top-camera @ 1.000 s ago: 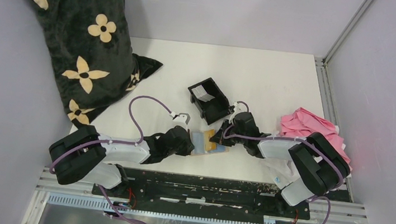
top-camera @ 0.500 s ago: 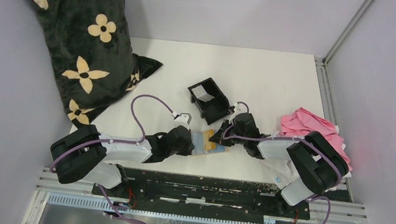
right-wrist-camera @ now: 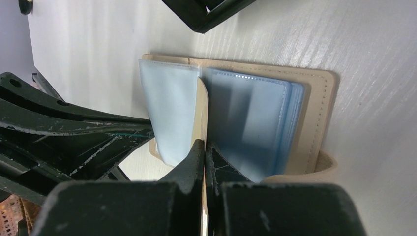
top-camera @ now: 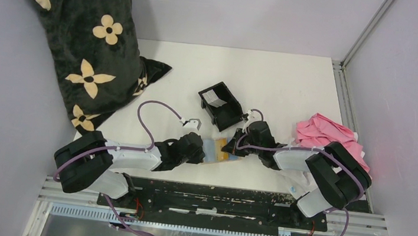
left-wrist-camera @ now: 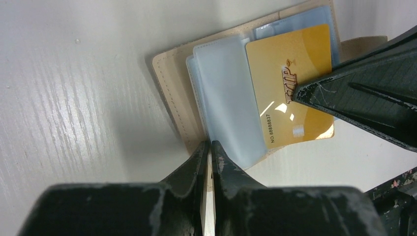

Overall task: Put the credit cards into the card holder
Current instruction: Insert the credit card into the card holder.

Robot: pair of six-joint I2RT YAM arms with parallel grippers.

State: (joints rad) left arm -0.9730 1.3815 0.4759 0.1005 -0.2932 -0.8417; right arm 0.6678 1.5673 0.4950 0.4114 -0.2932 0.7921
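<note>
The tan card holder (top-camera: 214,152) lies open near the table's front edge, with its clear blue-tinted sleeves fanned out. It also shows in the left wrist view (left-wrist-camera: 169,83) and the right wrist view (right-wrist-camera: 319,113). My left gripper (top-camera: 198,151) (left-wrist-camera: 208,143) is shut on the edge of a clear blue-tinted sleeve. My right gripper (top-camera: 238,146) (right-wrist-camera: 204,142) is shut on the golden-yellow card (left-wrist-camera: 290,69), which lies over the sleeves and appears edge-on in the right wrist view (right-wrist-camera: 201,105). No blue card shows.
A black two-compartment tray (top-camera: 221,106) stands just behind the holder, with a small white card-like piece (top-camera: 215,98) inside. A dark flowered cloth (top-camera: 79,38) fills the back left. A pink cloth (top-camera: 326,134) lies at the right.
Both arms have shifted only slightly, and the right wrist has eased a little to the right. The card holder and the golden card stay where they were.
</note>
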